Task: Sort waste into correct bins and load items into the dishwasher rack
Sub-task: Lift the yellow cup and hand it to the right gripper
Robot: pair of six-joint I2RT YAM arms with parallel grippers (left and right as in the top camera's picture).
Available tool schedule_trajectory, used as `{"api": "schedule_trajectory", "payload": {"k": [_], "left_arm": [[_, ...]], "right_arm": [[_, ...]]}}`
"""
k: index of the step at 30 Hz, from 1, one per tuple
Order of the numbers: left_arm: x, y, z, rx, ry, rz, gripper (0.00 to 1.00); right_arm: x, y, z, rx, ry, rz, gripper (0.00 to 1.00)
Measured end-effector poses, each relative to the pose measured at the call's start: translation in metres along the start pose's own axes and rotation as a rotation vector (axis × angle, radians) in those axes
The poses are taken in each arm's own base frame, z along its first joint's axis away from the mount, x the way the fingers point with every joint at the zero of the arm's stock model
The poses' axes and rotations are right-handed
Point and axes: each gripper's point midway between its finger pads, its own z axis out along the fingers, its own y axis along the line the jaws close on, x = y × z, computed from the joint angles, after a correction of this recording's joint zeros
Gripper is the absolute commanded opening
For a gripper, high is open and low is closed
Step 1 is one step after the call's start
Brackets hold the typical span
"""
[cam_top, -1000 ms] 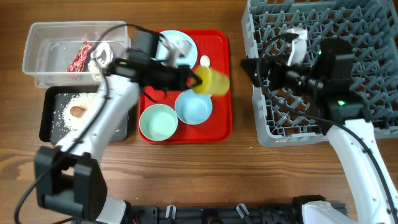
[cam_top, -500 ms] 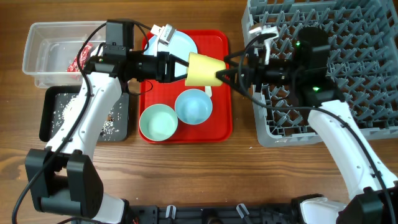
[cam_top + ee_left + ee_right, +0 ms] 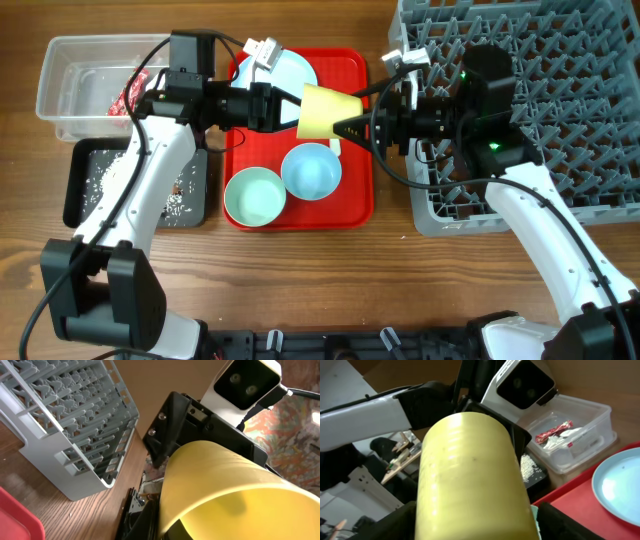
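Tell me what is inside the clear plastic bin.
The clear bin holds a red wrapper and crumpled white scraps. From overhead, the left arm covers the end nearest the tray, so anything there is hidden.

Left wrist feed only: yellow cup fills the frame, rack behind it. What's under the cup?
Observer: Overhead shows the yellow cup held sideways in the air over the red tray. The blue bowl sits on the tray close by.
Operator: Right fingers around it?
Observer: The right wrist view shows the right fingers one on each side of the cup. I cannot tell whether they are pressing it.
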Motion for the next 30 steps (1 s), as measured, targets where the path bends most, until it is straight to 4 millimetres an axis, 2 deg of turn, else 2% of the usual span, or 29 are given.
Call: {"api": "schedule_trajectory", "payload": {"k": [5,7,12,20,23,27,30], "left_arm": [[0.0,-0.001,0.0,0.003,-0.001,0.005,0.05],[-0.001,-0.001,-0.001,0.007,0.0,0.007,0.18],[-0.001,-0.001,-0.001,0.007,-0.001,0.001,0.25],[-0.001,-0.001,-0.001,0.006,-0.001,0.001,0.26],[-0.001,-0.001,-0.001,0.003,-0.002,0.001,0.3],[-0.001,0.0,-0.001,-0.001,-0.003,0.001,0.34],[-0.001,0.0,-0.001,-0.002,-0.003,0.001,0.35]], "right_arm": [[-0.002,0.004,0.0,-0.021,-0.001,0.003,0.62],[-0.002,0.005,0.0,-0.026,0.0,0.008,0.6],[-0.001,0.005,0.0,-0.028,0.001,0.013,0.55],[-0.001,0.005,0.0,-0.028,0.002,0.014,0.52],[-0.002,0.003,-0.002,-0.023,-0.002,0.014,0.5],[-0.007,-0.008,-0.016,0.012,-0.027,0.03,0.49],[-0.013,-0.019,-0.035,0.044,-0.055,0.046,0.49]]}}
